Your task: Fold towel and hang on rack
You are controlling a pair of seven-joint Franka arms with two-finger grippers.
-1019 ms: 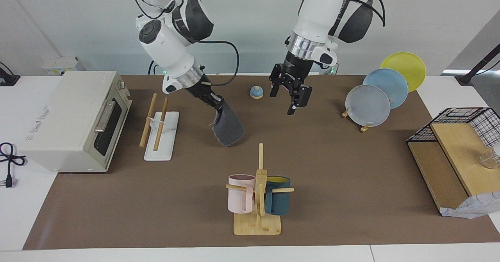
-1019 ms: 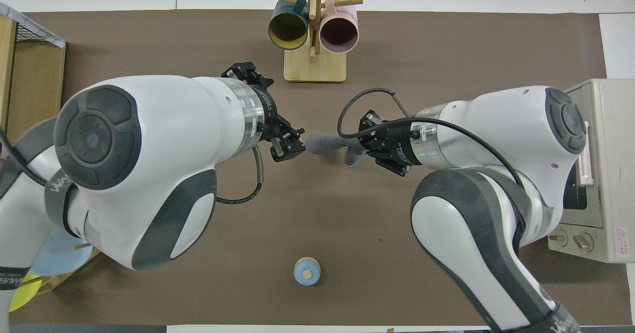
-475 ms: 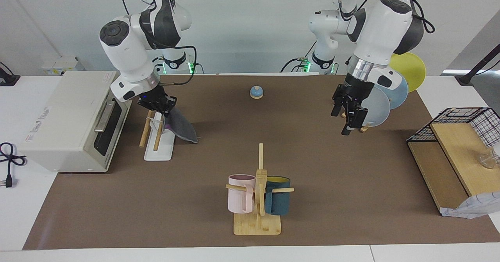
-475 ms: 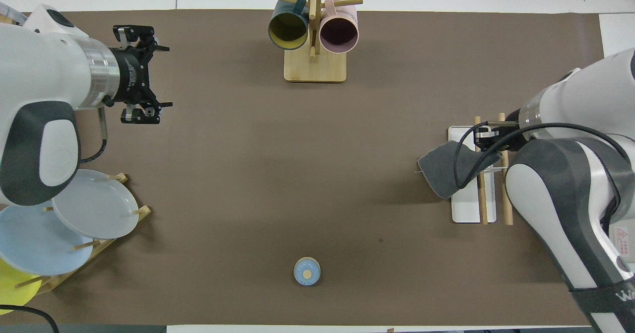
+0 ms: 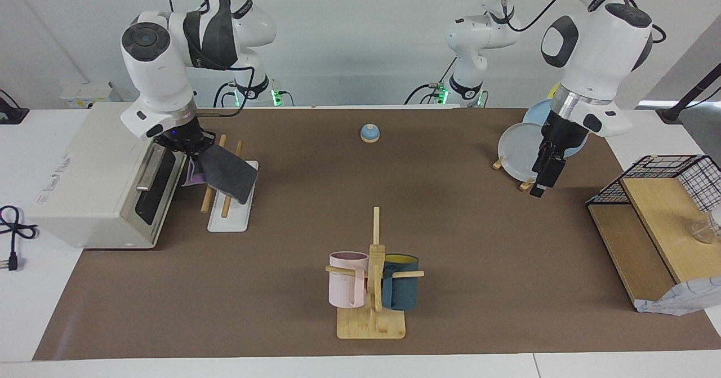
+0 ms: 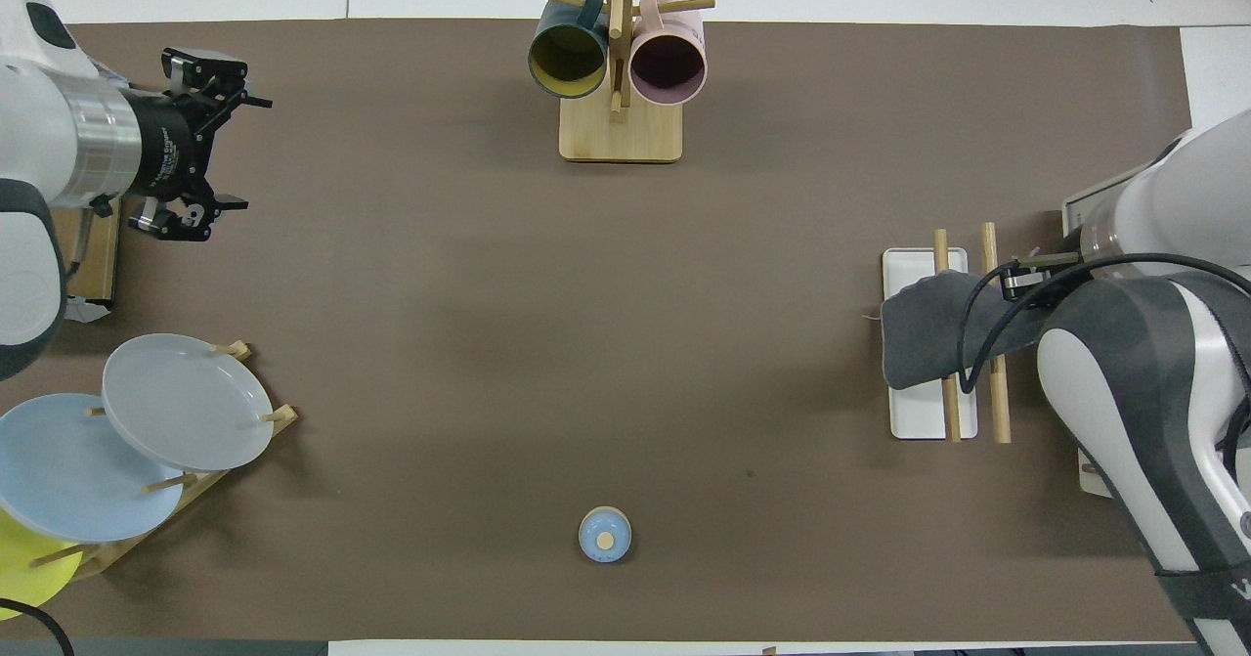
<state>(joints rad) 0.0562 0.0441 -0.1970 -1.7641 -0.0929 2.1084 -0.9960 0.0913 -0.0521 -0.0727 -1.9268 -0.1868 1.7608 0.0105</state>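
The towel (image 5: pixel 228 175), dark grey with a purple edge showing, hangs from my right gripper (image 5: pixel 194 144), which is shut on its upper end. The towel lies across the middle of the rack's two light-wood rods (image 5: pixel 209 195); the rack's white base (image 5: pixel 228 220) shows under it. I cannot tell whether the cloth rests on the rods. In the overhead view the towel (image 6: pixel 924 343) covers the rods (image 6: pixel 946 412) and part of the base (image 6: pixel 914 421). My left gripper (image 5: pixel 543 178) is open and empty in the air in front of the plate stand; overhead it (image 6: pixel 244 153) shows wide open.
A toaster oven (image 5: pixel 101 169) stands right beside the rack at the right arm's end. A mug tree (image 5: pixel 372 288) with pink and teal mugs stands farther out. A plate stand (image 5: pixel 529 147), a small blue bell (image 5: pixel 369 133), a wood and wire shelf (image 5: pixel 659 209) and patterned fabric (image 5: pixel 676 302) are also there.
My right gripper carried the towel from mid-table to over the rack's rods. My left gripper drew away, open, to the plate-stand end of the table.
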